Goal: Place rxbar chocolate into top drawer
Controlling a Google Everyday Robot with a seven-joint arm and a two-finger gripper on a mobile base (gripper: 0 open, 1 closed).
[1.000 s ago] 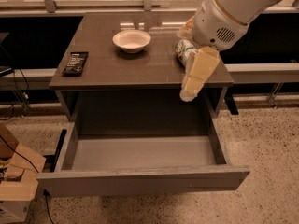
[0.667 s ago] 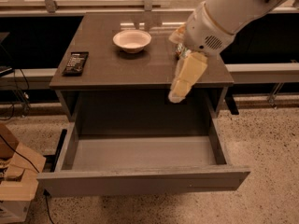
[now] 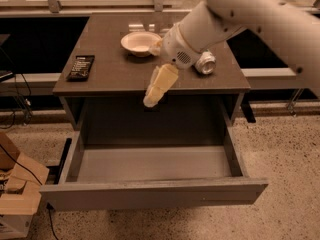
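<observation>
The arm (image 3: 250, 19) is swinging left along the front edge of the tabletop (image 3: 110, 79), and the gripper (image 3: 156, 88) is now hanging near the middle of that edge rather than towards the right corner. It is tilting down, its tip past the edge and above the back of the open drawer (image 3: 155, 194). Its jaws are spread wide. The chocolate bar (image 3: 81, 67) is lying flat near the left edge, well apart from the gripper. A bowl (image 3: 141, 43) is sitting towards the back, and a can (image 3: 205, 63) is lying on its side towards the right edge.
</observation>
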